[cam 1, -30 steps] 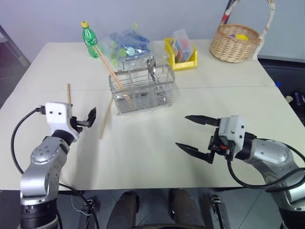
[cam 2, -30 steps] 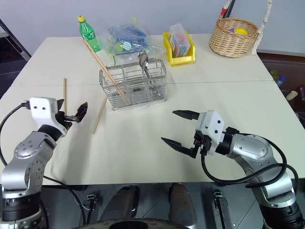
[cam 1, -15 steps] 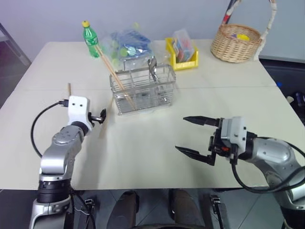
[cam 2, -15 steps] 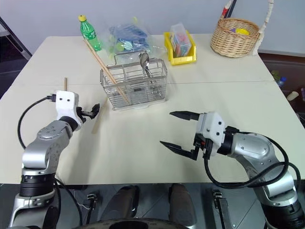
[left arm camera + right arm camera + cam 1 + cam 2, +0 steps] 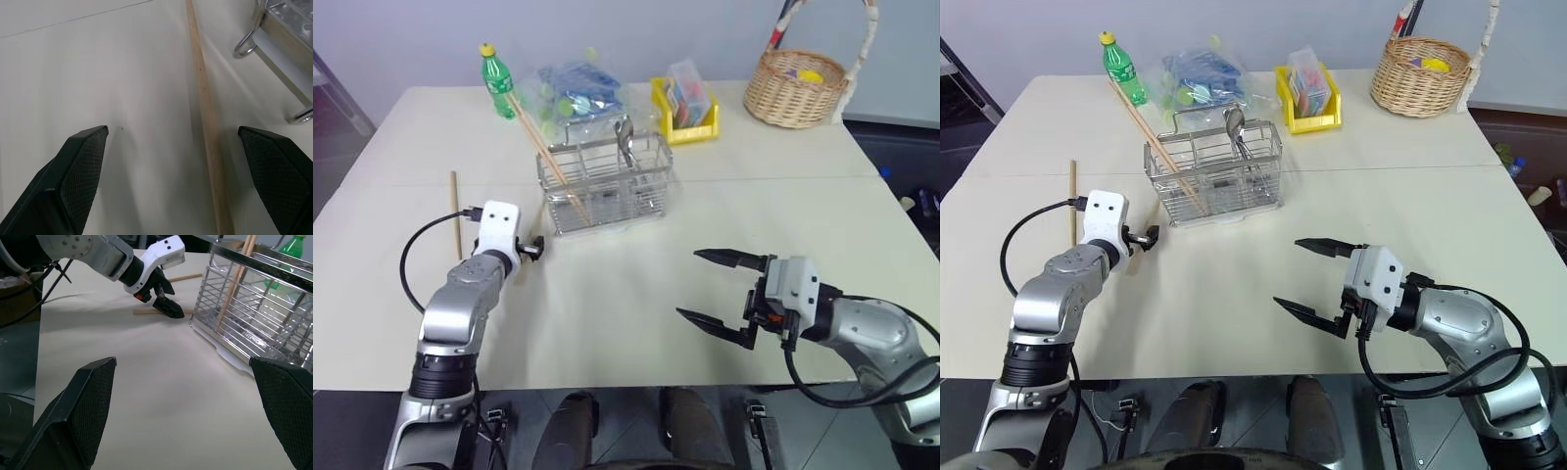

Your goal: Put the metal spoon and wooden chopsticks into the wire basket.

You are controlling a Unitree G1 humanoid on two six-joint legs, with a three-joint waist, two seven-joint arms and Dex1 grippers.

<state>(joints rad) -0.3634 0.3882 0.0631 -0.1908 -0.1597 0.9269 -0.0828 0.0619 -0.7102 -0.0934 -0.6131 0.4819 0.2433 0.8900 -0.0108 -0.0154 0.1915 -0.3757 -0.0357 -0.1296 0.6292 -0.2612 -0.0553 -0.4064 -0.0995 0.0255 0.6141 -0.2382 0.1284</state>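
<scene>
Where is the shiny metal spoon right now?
The metal spoon stands upright inside the wire basket, toward its back right side, in front of the yellow bin.

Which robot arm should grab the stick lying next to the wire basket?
Probably the left. Its open gripper already hangs over the chopstick lying beside the wire basket, with the stick between its fingers. The right gripper, also open, is farther off over bare table.
</scene>
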